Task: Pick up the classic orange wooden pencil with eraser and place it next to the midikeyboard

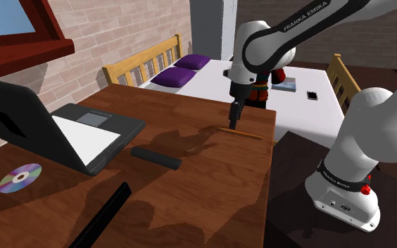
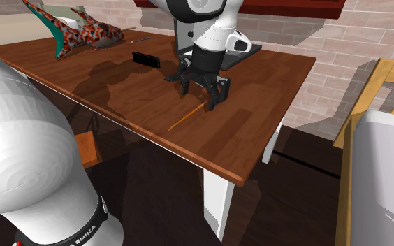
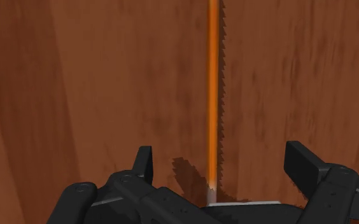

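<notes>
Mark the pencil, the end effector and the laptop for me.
pencil point(image 3: 213, 95): wrist view, mid orange shaft.
end effector point(image 2: 197, 99): second exterior view, midway between fingertips.
laptop point(image 1: 123, 129): shoulder view, dark base.

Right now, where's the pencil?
The orange pencil lies flat on the wooden table, near its right edge in the shoulder view. It sits directly under the open gripper, between its fingers but not clasped.

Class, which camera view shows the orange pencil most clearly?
The wrist view: the pencil runs as a long orange line over the table. The second exterior view shows it small under the end effector; the shoulder view, a thin sliver.
</notes>
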